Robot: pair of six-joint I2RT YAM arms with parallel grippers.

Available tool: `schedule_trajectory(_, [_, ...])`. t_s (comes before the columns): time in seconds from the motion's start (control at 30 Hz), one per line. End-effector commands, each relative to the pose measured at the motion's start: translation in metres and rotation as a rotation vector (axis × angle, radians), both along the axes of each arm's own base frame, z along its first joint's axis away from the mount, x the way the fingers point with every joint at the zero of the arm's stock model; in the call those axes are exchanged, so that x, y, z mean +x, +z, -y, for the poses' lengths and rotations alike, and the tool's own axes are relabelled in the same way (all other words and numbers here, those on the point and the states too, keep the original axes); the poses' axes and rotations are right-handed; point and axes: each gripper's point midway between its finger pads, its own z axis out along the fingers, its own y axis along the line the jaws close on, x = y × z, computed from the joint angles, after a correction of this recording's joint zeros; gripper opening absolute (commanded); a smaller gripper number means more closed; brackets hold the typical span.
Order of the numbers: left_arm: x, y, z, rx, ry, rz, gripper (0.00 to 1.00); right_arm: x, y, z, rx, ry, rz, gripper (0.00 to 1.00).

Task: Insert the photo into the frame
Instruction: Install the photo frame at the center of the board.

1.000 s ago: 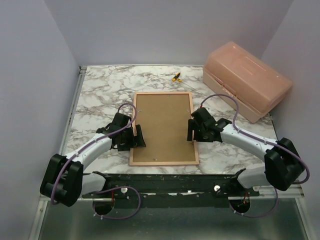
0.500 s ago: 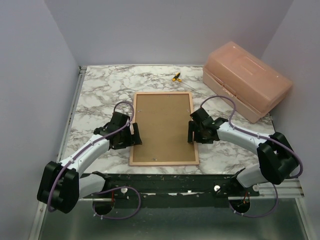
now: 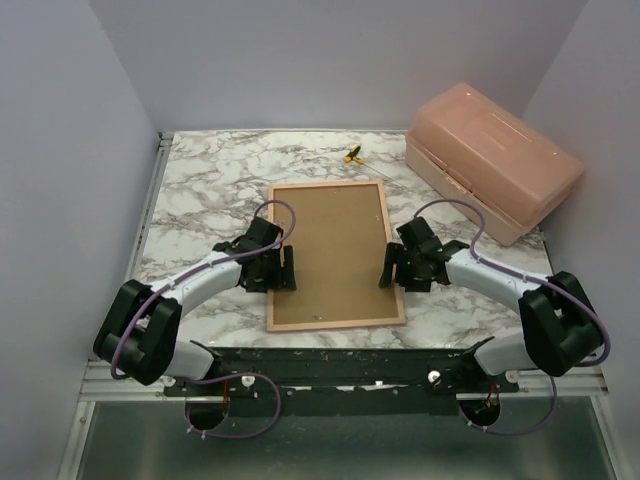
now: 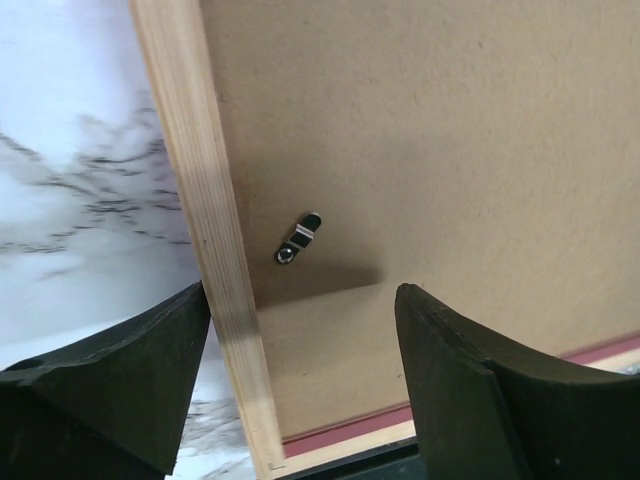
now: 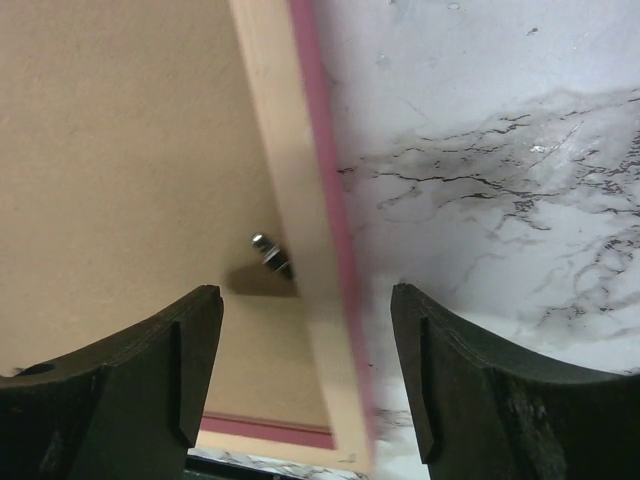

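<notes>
The frame (image 3: 336, 325) lies face down in the middle of the marble table, its light wood back up, with the brown backing board (image 3: 335, 250) set in it. The photo is hidden. My left gripper (image 3: 290, 270) is open, its jaws astride the frame's left rail (image 4: 205, 240), one finger (image 4: 110, 380) over the marble and one over the board (image 4: 430, 150). A small metal clip (image 4: 298, 238) sits just ahead. My right gripper (image 3: 386, 268) is open, astride the right rail (image 5: 290, 210), which is blurred, next to a metal clip (image 5: 270, 252).
A salmon plastic box (image 3: 495, 160) stands at the back right. A small yellow and black object (image 3: 352, 154) lies behind the frame. Walls close in the left, back and right. The table's dark front edge (image 3: 340, 360) runs just below the frame.
My left gripper has shifted slightly right with the frame's left rail. The frame has slid slightly right, mostly at its near end. My right gripper has shifted slightly right with it.
</notes>
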Motion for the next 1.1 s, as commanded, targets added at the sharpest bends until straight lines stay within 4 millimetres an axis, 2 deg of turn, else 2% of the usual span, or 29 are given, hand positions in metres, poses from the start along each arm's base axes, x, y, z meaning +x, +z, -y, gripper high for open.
schedule_trajectory(0.0, [-0.005,0.01,0.032,-0.054,-0.072,0.027,0.72,-0.015,-0.004,-0.006,0.078,0.008,-0.049,0.74])
schedule_trajectory(0.17, [-0.027,0.012,0.046,-0.072,-0.104,0.016,0.71,-0.031,-0.001,-0.014,0.158,0.001,-0.091,0.73])
schedule_trajectory(0.2, [-0.038,0.013,0.041,-0.076,-0.086,0.019,0.71,-0.048,0.001,-0.018,0.224,-0.013,-0.137,0.71])
schedule_trajectory(0.3, [-0.039,0.017,0.033,-0.053,-0.07,0.034,0.74,-0.059,0.003,-0.015,0.236,-0.026,-0.147,0.71])
schedule_trajectory(0.37, [-0.038,0.018,0.024,-0.012,-0.046,0.044,0.83,-0.061,0.003,-0.007,0.207,-0.05,-0.139,0.72])
schedule_trajectory(0.43, [-0.033,0.019,0.014,0.045,-0.02,0.056,0.9,-0.058,0.004,0.0,0.172,-0.07,-0.118,0.74])
schedule_trajectory(0.53, [-0.025,0.017,0.01,0.08,-0.01,0.049,0.92,-0.051,0.011,0.004,0.157,-0.081,-0.076,0.77])
schedule_trajectory(0.7, [-0.014,0.007,0.006,0.121,0.006,0.025,0.88,-0.038,0.019,0.001,0.148,-0.078,-0.04,0.78])
schedule_trajectory(0.93, [-0.007,-0.003,0.001,0.174,0.001,0.016,0.79,-0.032,0.018,-0.004,0.149,-0.061,-0.043,0.78])
schedule_trajectory(1.07, [-0.004,-0.006,-0.002,0.197,0.006,0.02,0.66,-0.033,0.015,-0.005,0.155,-0.056,-0.051,0.78])
